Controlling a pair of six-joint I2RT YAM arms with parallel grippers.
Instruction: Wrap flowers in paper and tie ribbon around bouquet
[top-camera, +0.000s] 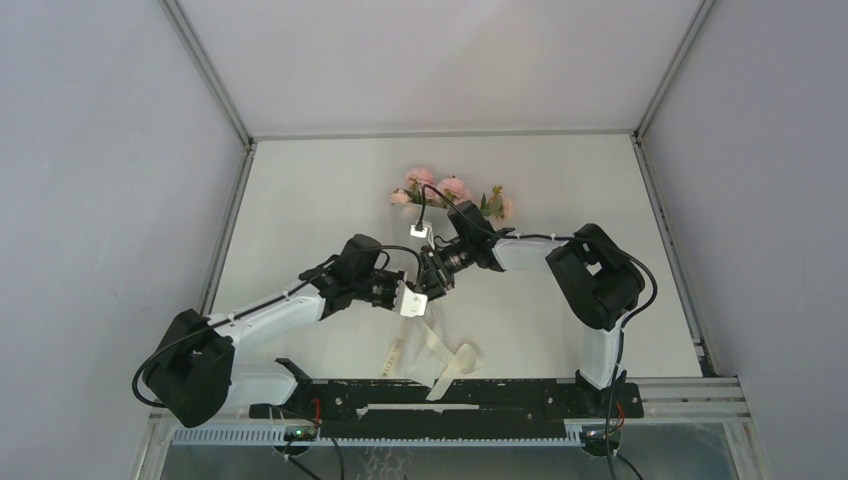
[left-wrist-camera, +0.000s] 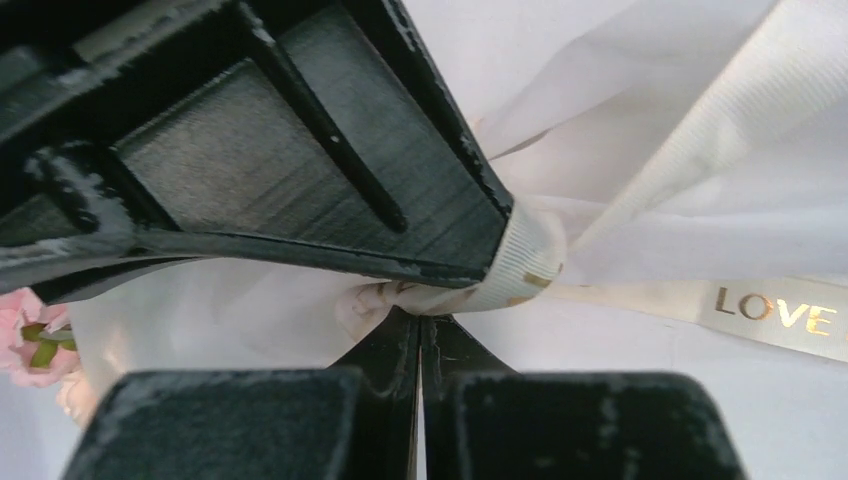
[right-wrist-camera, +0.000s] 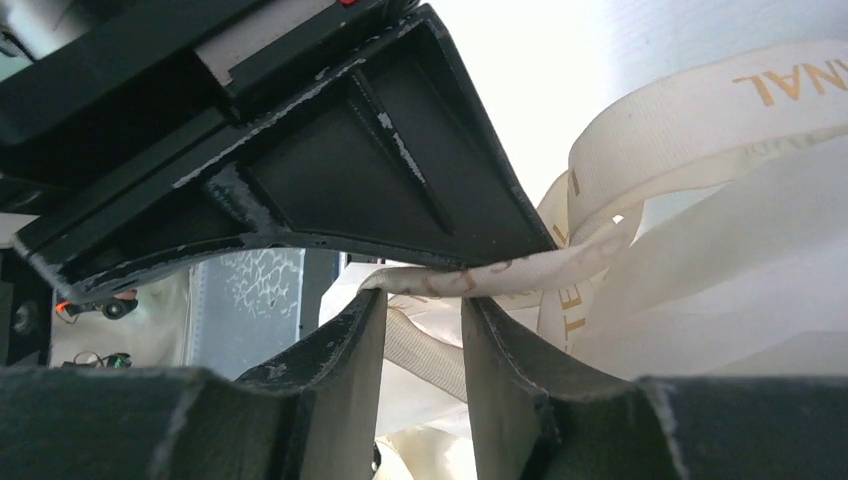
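Tying step, I'd say: paper (left-wrist-camera: 620, 120) sits round the stems, ribbon (left-wrist-camera: 770, 310) looped at the neck just near-side of the flowers (top-camera: 450, 192) on the table (top-camera: 300, 200). Left claw (left-wrist-camera: 420, 325) clenched, tips against the ribbon; can't tell if it's caught. Right claw (right-wrist-camera: 422, 310) released, strand slack btwn its fingers. Tails trail further from the flowers. Next prob. needs a firm pinch, then a steady pull to cinch w/o tearing paper.

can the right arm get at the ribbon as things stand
Probably yes: the right end effector is open, and a strand of the ribbon runs across its fingertips, with another dropping into the gap. The shut left end effector crowds the same spot but does not look to block it.
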